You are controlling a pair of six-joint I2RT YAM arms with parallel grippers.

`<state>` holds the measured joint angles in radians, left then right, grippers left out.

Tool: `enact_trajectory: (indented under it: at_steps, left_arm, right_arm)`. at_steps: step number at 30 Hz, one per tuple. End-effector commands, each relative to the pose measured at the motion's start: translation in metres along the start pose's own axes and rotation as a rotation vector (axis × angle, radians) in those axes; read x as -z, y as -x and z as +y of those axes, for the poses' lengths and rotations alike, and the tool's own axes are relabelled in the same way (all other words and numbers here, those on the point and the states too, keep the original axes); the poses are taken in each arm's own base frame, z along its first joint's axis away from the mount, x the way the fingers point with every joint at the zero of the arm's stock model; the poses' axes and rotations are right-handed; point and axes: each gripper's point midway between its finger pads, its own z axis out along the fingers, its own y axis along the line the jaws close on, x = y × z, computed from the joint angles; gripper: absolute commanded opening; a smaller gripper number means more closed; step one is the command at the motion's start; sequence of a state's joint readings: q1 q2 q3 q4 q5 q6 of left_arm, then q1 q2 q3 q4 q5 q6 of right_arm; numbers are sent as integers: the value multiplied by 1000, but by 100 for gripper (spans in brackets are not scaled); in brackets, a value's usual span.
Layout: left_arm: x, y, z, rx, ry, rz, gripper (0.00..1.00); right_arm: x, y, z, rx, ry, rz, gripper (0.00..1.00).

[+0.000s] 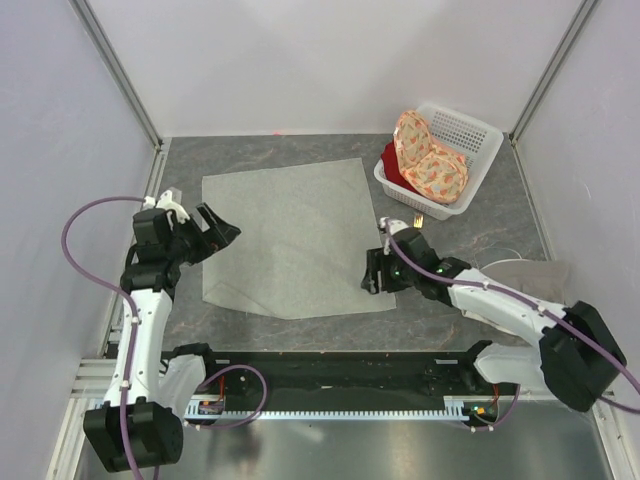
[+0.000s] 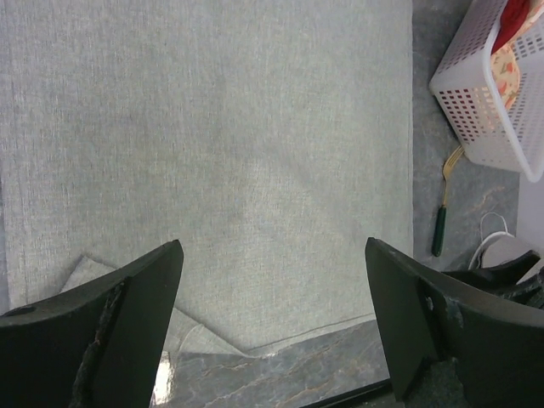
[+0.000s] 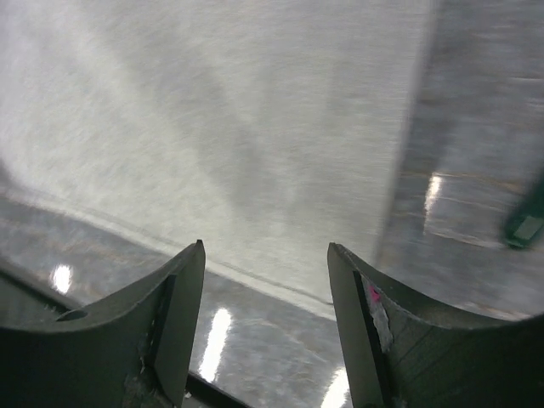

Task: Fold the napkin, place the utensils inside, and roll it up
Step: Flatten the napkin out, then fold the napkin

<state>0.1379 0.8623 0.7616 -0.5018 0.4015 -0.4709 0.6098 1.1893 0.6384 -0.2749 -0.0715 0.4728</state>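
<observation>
The sage-grey napkin [image 1: 290, 235] lies spread flat in the middle of the table; it also fills the left wrist view [image 2: 212, 153] and the right wrist view [image 3: 238, 127]. One corner near my left fingers is turned over [image 2: 110, 285]. The fork [image 2: 442, 208], gold head and dark green handle, lies right of the napkin beside the basket; in the top view only its gold head [image 1: 415, 215] shows past my right arm. My left gripper [image 1: 215, 232] [image 2: 272, 255] is open and empty at the napkin's left edge. My right gripper [image 1: 378, 272] [image 3: 265, 251] is open and empty over the napkin's near right edge.
A white perforated basket [image 1: 480, 140] at the back right holds an orange floral cloth [image 1: 425, 155] and something red. A paler beige-grey cloth [image 1: 525, 272] lies at the right, partly under my right arm. Walls close the table on three sides.
</observation>
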Motion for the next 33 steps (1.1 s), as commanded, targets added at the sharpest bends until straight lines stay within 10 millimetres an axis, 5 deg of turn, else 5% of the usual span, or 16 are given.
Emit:
enact_trajectory:
  at_steps: [1,4,5,7,8,9,11,14,23,33]
  left_arm:
    - [5,45,-20,-70,-38,-138,97]
    - [10,73,-12,-125,52,-208,100]
    - [14,85,-14,-135,72,-236,100]
    - [16,95,-6,-153,127,-254,100]
    - [16,100,-3,-153,149,-268,100]
    - [17,103,-1,-162,160,-279,100]
    - [18,104,3,-170,177,-292,100]
    - [20,103,9,-182,199,-313,100]
    - [20,99,14,-193,213,-311,100]
    - [18,97,13,-192,203,-303,100]
  right_arm:
    - [-17,15,76,129,176,-31,68]
    - [-39,4,130,232,280,12,66]
    - [-38,9,166,278,358,-16,66]
    - [-62,-4,190,325,396,21,65]
    - [-59,-1,222,371,464,8,65]
    - [-77,-13,229,396,460,43,64]
    - [-80,-8,266,437,527,16,64]
    - [-97,-13,294,466,580,28,62]
    - [-140,-30,306,492,594,100,59]
    - [-152,-41,309,473,611,135,51]
